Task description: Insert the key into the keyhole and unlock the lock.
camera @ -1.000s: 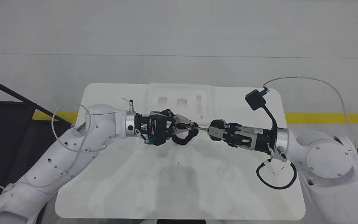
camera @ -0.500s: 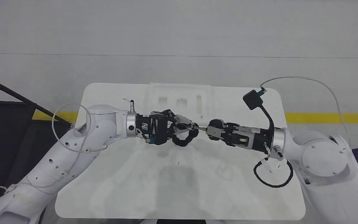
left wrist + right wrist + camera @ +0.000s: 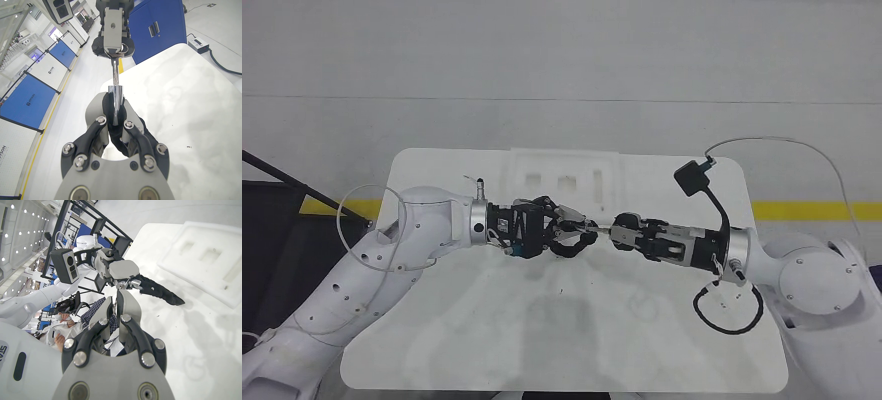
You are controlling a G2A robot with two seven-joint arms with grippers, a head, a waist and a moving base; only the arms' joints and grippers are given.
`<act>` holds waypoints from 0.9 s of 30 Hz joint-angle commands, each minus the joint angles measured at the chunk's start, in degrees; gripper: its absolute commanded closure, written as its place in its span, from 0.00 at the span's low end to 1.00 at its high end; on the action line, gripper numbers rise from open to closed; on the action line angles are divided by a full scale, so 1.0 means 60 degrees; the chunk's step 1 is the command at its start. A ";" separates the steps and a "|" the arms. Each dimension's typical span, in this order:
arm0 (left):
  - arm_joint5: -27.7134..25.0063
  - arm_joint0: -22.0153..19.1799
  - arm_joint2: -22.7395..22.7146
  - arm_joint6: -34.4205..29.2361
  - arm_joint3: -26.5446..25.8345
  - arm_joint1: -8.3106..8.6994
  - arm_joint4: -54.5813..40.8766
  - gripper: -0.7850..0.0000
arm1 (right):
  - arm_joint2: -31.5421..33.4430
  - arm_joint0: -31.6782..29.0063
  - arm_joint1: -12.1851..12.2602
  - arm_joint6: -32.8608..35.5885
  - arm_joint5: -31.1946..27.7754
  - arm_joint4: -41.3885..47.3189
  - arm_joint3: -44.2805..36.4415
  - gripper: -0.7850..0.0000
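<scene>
My left end effector (image 3: pixel 113 97) is clenched on the lock (image 3: pixel 118 91). Its chrome cylinder is pinched between my two fingers, and one end pokes out just past the fingertips. A black sleeve (image 3: pixel 160 292) on the rest of the lock trails out to one side of this end effector and droops towards the desk (image 3: pixel 642 330).

Straight ahead of it, fingertip to fingertip, is my right end effector (image 3: pixel 113 48). It is closed on the head of the key (image 3: pixel 115 73), and a key ring (image 3: pixel 126 47) lies against one of its pads. The blade runs from those fingertips to the protruding end of the cylinder, and its tip meets that end face. I cannot tell how far into the keyhole (image 3: pixel 120 286) it has gone.

From above, the left end effector (image 3: pixel 564 230) and the right end effector (image 3: pixel 620 232) are level with each other over the middle of the desk. The key (image 3: pixel 597 232) bridges the short gap between them. Neither end effector touches the desktop, and the lock (image 3: pixel 577 230) is held clear of it.

A white foam tray (image 3: pixel 562 170) with shallow recesses lies flat on the desk, beyond both end effectors and well apart from the lock.
</scene>
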 commanded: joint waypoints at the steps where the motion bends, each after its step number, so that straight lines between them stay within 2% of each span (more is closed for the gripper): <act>1: -0.0015 0.0015 -0.0022 -0.0007 0.0000 -0.0019 -0.0004 1.00 | -0.0006 0.0008 0.0005 0.0009 0.0010 -0.0005 -0.0002 1.00; 27: -0.0497 0.0154 -0.0296 -0.0276 0.0112 -0.0258 -0.0345 1.00 | -0.0258 0.0021 0.0027 -0.0504 0.0061 -0.0595 -0.0178 1.00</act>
